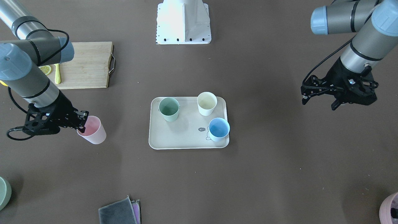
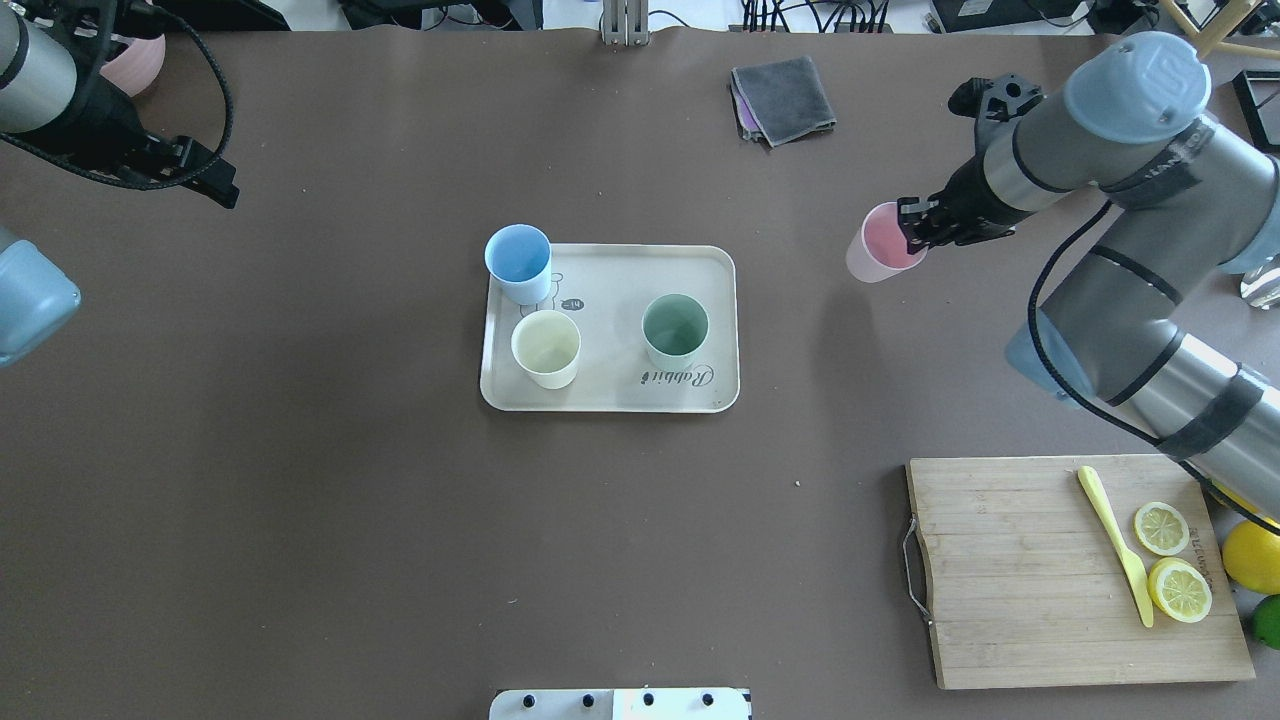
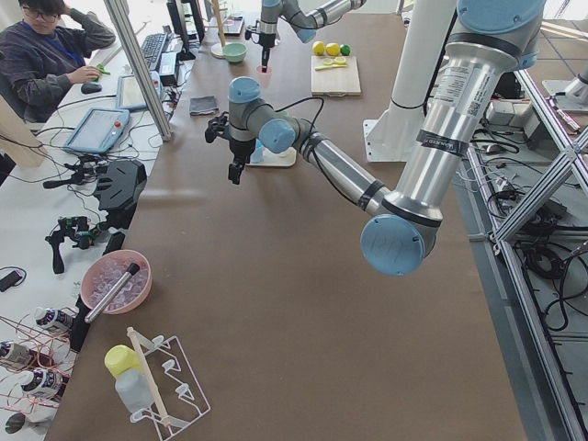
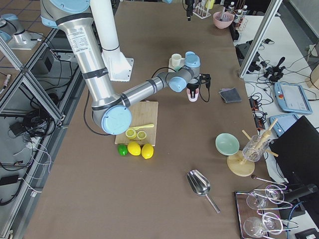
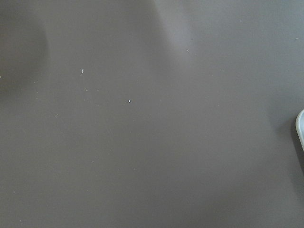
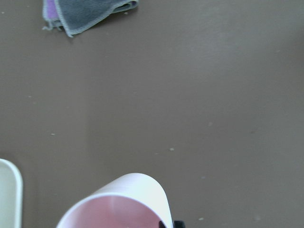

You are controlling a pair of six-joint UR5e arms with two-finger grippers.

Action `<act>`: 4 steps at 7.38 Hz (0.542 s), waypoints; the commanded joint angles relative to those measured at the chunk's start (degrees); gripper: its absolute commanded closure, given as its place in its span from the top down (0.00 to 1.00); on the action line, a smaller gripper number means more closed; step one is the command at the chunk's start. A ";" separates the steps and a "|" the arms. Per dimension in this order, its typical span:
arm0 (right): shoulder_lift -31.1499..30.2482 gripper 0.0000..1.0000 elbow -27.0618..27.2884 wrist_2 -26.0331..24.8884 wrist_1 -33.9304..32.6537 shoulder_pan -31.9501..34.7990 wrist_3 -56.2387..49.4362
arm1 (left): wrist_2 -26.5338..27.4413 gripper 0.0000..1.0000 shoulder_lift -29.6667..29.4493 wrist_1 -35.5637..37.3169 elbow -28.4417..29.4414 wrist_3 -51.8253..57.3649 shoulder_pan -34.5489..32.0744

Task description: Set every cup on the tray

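Observation:
The beige tray [image 2: 600, 385] lies mid-table, also in the front view [image 1: 161, 140]. On it stand the mint green cup [image 2: 675, 330] [image 1: 168, 109], the cream cup [image 2: 545, 348] [image 1: 206, 103] and the light blue cup [image 2: 518, 262] [image 1: 218, 129]. My right gripper [image 2: 912, 232] [image 1: 82, 123] is shut on the rim of the pink cup [image 2: 875, 255] [image 1: 93, 132] [image 6: 118, 204]. It holds the cup tilted, off the tray on the robot's right. My left gripper [image 1: 317, 100] [image 2: 200, 175] is open and empty, far off on the tray's other side.
A bamboo cutting board [image 2: 1020, 570] with lemon slices and a yellow knife lies near right. A folded grey cloth [image 2: 785, 98] lies at the far edge. A pink bowl [image 2: 140, 60] is at the far left corner. A green bowl [image 1: 3, 193] is at the far right corner.

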 commanded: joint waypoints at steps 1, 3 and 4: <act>7.71 0.00 -0.31 -7.83 -5.66 -7.66 13.23 | 0.00 0.98 -0.06 -0.03 -0.07 -0.67 0.31; 15.98 0.00 -1.88 -9.54 -14.57 -10.75 17.21 | 0.00 0.98 -0.06 -0.29 0.02 -1.72 0.83; 17.84 0.00 -4.50 -10.07 -14.41 -11.64 17.23 | 0.00 0.98 0.02 -1.25 0.19 -1.90 1.27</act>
